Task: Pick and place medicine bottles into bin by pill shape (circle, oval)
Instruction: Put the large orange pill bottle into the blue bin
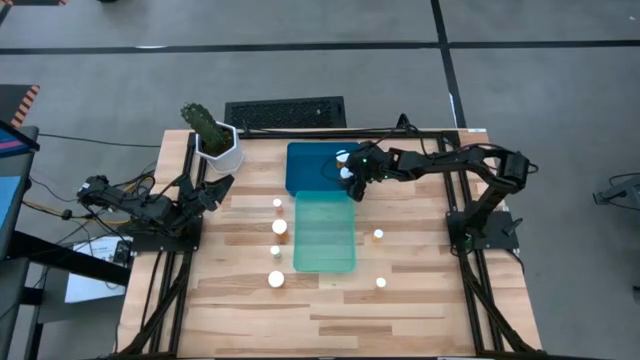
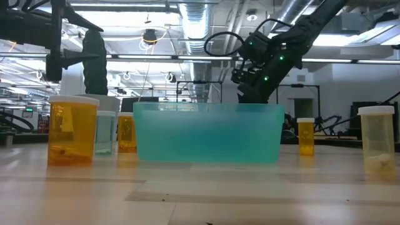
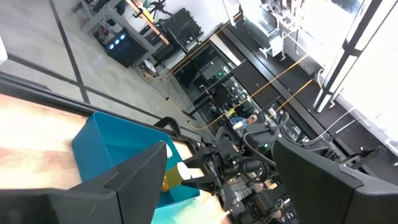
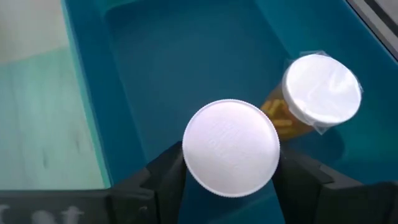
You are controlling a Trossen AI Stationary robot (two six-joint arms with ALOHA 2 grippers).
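My right gripper (image 4: 231,171) hangs over the dark blue plastic bin (image 1: 310,165) at the surface's far edge, fingers clamped on a white-capped amber bottle (image 4: 231,146). One capped amber bottle (image 4: 314,93) already lies inside. The pale green translucent bin (image 1: 324,232) looks empty. Six small white-capped bottles (image 1: 279,227) stand on the wooden surface (image 1: 420,300), unsorted. My left gripper (image 1: 215,190) waits near the left edge; its fingers stand apart, holding nothing.

A grey floor (image 1: 300,25) crossed by dark lines is seen around the wooden table (image 1: 420,310) in the high view. In the low view, ceiling ducts (image 2: 200,12) and strip lights (image 2: 25,45) are shown overhead.
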